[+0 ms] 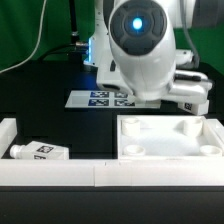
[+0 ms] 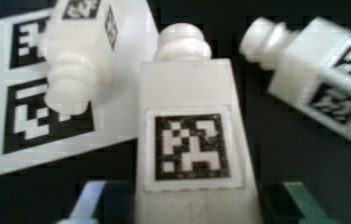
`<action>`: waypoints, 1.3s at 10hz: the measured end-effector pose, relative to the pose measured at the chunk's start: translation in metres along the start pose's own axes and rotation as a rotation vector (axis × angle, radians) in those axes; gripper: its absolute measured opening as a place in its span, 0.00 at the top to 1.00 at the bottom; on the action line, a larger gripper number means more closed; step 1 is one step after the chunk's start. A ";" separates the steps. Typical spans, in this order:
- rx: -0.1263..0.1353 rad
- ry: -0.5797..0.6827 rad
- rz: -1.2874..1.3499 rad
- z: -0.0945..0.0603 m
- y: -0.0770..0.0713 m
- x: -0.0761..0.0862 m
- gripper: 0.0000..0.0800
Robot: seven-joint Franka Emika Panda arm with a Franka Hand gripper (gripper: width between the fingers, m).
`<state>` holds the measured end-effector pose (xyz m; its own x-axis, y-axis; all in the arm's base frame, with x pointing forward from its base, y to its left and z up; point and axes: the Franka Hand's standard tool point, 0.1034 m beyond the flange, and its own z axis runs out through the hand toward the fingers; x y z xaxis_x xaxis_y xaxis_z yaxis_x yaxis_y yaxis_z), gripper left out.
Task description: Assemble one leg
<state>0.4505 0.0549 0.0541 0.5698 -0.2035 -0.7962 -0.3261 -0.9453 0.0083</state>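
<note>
— White plastic, exterior view: what is showing?
— A spare leg (image 1: 40, 151) is lying at that view's left.
— Wrist view?
— The leg (image 2: 190, 130) is lying beside the marker board (image 2: 15, 110); the gripper (image 2: 193, 200) is straddling it, jaws closed on it.

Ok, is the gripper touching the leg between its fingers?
Touching. The wrist view shows a strip of dark table on either side of the leg, and the gripper fingers closed on it.
</note>
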 end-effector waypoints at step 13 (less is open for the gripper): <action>0.028 0.946 -0.235 -0.139 -0.055 0.019 0.64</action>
<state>0.5843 0.0679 0.1228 0.9890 -0.1428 0.0389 -0.1376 -0.9840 -0.1132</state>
